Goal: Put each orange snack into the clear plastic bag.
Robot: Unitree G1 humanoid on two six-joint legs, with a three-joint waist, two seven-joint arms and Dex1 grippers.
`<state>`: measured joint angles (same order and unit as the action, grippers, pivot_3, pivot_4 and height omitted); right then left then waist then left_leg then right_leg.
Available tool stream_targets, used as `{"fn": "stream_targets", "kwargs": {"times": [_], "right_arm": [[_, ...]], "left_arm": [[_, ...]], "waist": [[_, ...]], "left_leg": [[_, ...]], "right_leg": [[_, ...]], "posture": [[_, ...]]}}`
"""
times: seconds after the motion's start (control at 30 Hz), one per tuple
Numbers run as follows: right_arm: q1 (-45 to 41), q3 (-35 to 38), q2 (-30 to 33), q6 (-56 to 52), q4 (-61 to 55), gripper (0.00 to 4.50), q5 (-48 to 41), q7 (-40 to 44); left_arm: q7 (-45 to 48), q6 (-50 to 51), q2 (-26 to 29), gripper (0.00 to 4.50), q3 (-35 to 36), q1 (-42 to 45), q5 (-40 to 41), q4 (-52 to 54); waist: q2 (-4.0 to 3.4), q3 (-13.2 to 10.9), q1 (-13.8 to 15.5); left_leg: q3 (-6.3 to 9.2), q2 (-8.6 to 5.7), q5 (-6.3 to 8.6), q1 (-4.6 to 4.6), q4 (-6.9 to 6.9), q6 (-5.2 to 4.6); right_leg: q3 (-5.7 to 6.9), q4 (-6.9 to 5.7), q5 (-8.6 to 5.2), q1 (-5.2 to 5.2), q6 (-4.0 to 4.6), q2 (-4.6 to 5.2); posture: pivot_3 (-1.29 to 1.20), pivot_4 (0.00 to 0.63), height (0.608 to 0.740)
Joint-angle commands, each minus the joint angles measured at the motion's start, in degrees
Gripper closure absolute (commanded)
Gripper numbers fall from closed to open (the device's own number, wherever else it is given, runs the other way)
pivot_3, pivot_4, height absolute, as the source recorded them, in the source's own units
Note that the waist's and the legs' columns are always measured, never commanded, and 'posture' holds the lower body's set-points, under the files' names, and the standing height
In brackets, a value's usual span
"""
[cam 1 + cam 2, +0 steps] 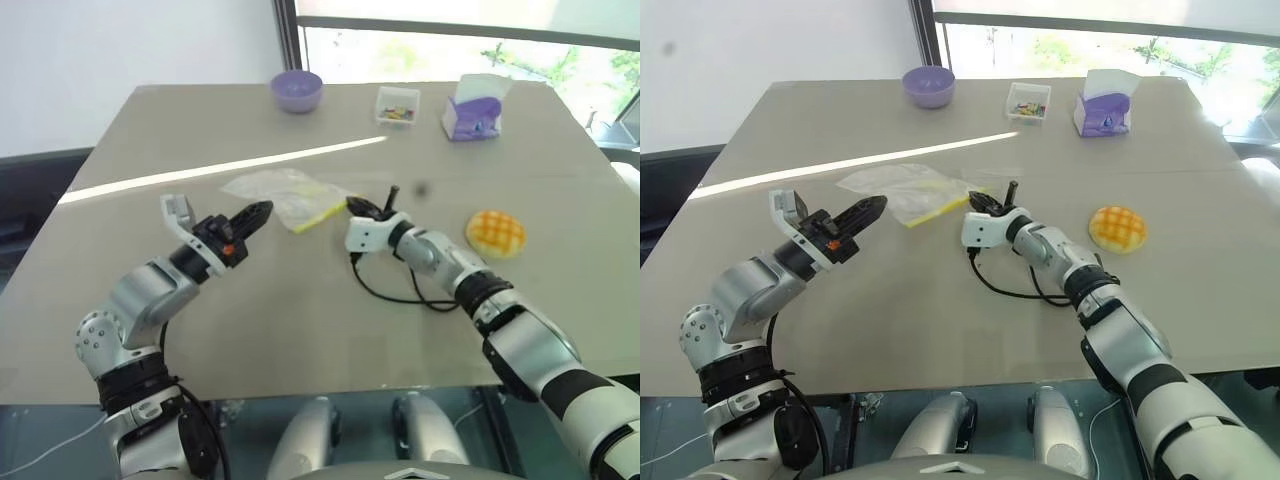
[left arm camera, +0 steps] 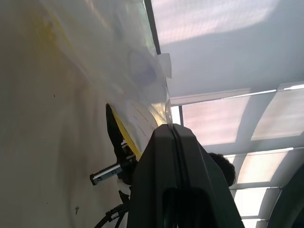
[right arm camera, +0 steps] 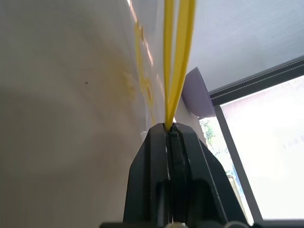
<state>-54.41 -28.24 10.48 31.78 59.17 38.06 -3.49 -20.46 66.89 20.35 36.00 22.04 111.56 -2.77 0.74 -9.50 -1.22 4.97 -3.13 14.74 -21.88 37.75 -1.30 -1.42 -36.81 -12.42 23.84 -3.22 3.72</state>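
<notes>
head pair: I look forward and down over the table (image 1: 300, 330), both eyes sharing it
left wrist: very near, along pinched fingers toward the clear plastic bag (image 2: 118, 57)
right wrist: very near, facing the bag's yellow seal strip (image 3: 176, 57)

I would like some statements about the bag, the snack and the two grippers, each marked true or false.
1. The right gripper is shut on the yellow seal strip of the clear plastic bag. True.
2. The orange snack is already inside the bag. False: it lies on the table, apart from the bag, beside the right arm.
3. The left gripper holds the bag. False: it is shut on nothing, close to the bag's near edge.
4. A purple bowl stands at the far side of the table. True.
5. The small clear box stands between the bowl and the purple-and-white carton. True.
</notes>
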Motion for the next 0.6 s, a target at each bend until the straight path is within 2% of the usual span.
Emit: {"fn": "stream_targets", "kwargs": {"times": [0.03, 0.33, 0.5, 0.6], "right_arm": [[-2.1, 0.5, 1.5, 1.7, -1.4, 4.46, -0.3, -1.0], [1.0, 1.8, 7.5, 0.1, -12.1, 4.46, -0.5, 1.0], [5.1, 3.5, 10.7, -2.9, -21.1, 4.46, -2.2, 4.9], [7.5, 4.8, 12.1, -5.8, -26.9, 4.5, -3.6, 9.4]], "left_arm": [[0.7, -0.7, 0.6, 4.5, 0.5, -0.3, 1.4, 1.4], [1.0, -1.6, 0.0, 4.5, -1.1, -2.3, 1.4, 2.7], [2.9, -2.5, 6.1, 4.5, -5.3, -6.0, 0.8, 5.6], [9.0, -0.7, 12.1, 3.63, -7.3, -9.1, -5.2, 9.7]], "waist": [[0.0, 0.0, 0.0], [0.0, 0.0, -0.6], [0.02, 0.0, -0.9], [0.01, 0.0, -1.1]], "left_leg": [[0.0, 0.0, 0.0, 0.0, 0.0, 0.0], [0.0, 0.0, 0.0, 0.0, -0.01, 0.0], [0.01, 0.03, 0.0, -0.02, -0.03, 0.0], [-0.05, 0.05, 0.0, -0.01, -0.09, 0.0]], "right_leg": [[0.0, 0.0, 0.0, 0.0, 0.0, 0.0], [-0.01, 0.0, 0.0, 0.01, 0.0, -0.01], [-0.02, 0.0, 0.0, 0.01, 0.0, -0.01], [-0.09, 0.0, 0.0, 0.07, 0.0, -0.02]], "posture": [[0.0, 0.15, 0.74], [0.0, 0.15, 0.74], [0.0, 0.15, 0.74], [0.0, 0.15, 0.74]]}}
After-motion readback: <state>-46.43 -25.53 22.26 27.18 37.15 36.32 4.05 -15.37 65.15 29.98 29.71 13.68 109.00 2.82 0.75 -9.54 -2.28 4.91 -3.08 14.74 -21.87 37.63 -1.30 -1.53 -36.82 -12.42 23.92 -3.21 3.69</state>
